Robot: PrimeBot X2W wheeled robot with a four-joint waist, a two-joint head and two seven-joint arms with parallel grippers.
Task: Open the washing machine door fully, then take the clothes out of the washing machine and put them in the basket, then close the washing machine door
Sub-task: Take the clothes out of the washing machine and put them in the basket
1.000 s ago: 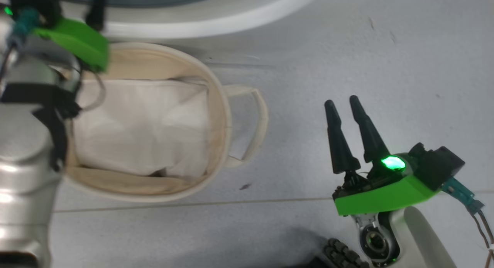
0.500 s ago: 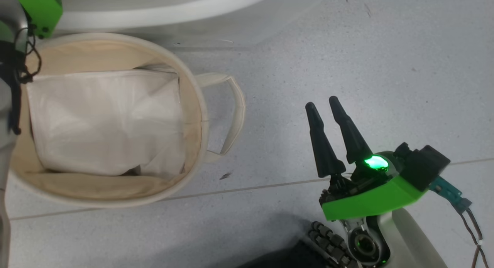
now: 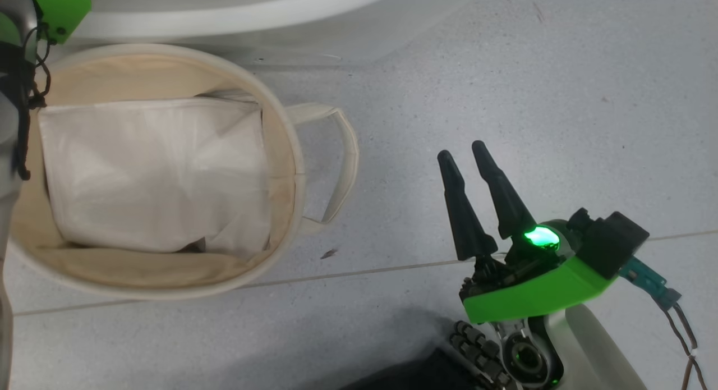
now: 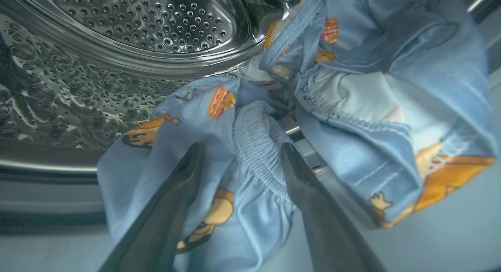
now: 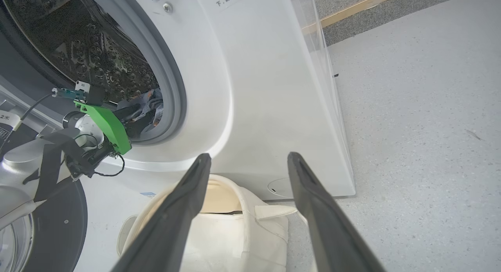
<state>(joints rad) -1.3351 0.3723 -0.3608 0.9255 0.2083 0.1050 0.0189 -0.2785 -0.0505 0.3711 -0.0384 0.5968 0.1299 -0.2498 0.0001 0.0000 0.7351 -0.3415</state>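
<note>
Two dark fingers point(image 4: 186, 174) of the left gripper point(image 4: 242, 146) stand wide apart at the mouth of the washing machine point(image 5: 254, 88), one on each side of a gathered elastic band in the clothes point(image 4: 352, 119). They lie against the blue fabric but have not closed on it (whether the pads press into the cloth cannot be told). The clothes, blue with orange and brown cartoon figures and one pale panel, are heaped at the front lip of the perforated steel drum point(image 4: 156, 29), and one fold hangs out over the edge.

From the right wrist view, the left arm's green mount reaches into the round opening, with the bundle of cloth just beyond it. The washing machine door point(image 5: 58, 225) is swung open at the lower left of that view, its glossy black rim facing the camera.

The basket point(image 3: 291, 154) stands on the grey floor point(image 3: 505, 70) just in front of the machine, below the opening. A plain white sheet point(image 3: 151, 171) lies folded inside it, and one loop handle point(image 3: 342, 160) sticks out toward the robot's right.

The right gripper point(image 3: 463, 150) hangs over bare floor, on the robot's right of the basket and apart from it. Its fingers are spread and hold nothing.
</note>
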